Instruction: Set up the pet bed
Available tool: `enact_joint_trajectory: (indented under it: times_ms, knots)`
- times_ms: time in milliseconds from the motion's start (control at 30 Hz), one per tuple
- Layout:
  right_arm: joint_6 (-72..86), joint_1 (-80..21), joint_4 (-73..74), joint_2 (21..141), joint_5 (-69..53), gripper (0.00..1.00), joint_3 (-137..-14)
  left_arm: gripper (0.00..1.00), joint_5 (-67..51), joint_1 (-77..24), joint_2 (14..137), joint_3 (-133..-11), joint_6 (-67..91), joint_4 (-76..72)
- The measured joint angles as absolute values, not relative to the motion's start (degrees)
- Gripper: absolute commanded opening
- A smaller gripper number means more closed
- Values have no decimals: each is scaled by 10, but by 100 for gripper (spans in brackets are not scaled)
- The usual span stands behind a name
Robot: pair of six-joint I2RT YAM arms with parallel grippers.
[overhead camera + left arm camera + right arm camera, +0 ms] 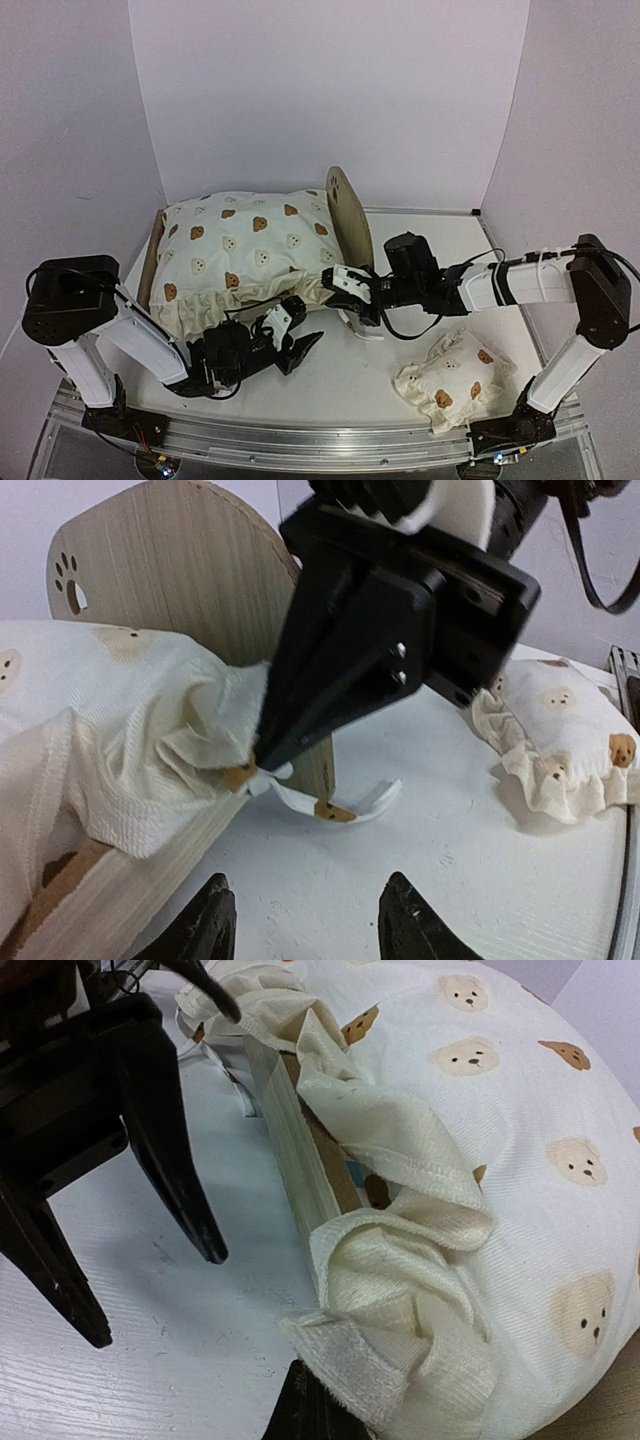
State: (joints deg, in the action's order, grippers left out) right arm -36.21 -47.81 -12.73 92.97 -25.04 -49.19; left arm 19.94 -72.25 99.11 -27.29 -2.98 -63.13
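The pet bed (352,215) sat on the counter (340,390) left of centre, with the bear-print cushion (245,250) heaped over its base. The right end effector (258,763) was pinched narrow on the edge fabric of the bear-print cushion at the foot of the headboard (170,570) — a tie (340,808) trailed onto the counter below it. The left end effector (305,885) hung just beside — partly open, holding nothing. A small pillow (450,385) lay apart, near the right arm's base.

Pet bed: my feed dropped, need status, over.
Left jaws open, empty. Right jaws shut on cushion edge by headboard. Pet bed upright, cushion on it. Pillow loose on table.
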Motion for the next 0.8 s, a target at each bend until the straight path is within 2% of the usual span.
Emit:
enact_joint_trajectory:
  times_ms: [400, 467, 567, 700, 800]
  knots:
    - [-357, -478, -127, 930, -259, 0, -483, 45, 178, -650, 1007, -360, -75, -628]
    - [-355, -478, -127, 930, -259, 0, -483, 40, 172, -644, 1011, -373, -81, -624]
    - [-351, -478, -127, 930, -260, 0, -483, 26, 166, -635, 1019, -392, -93, -610]
    - [-337, -478, -128, 929, -258, 0, -482, 18, 172, -612, 1040, -441, -105, -567]
    - [-324, -478, -135, 915, -248, 0, -467, 17, 173, -585, 1048, -476, -102, -518]
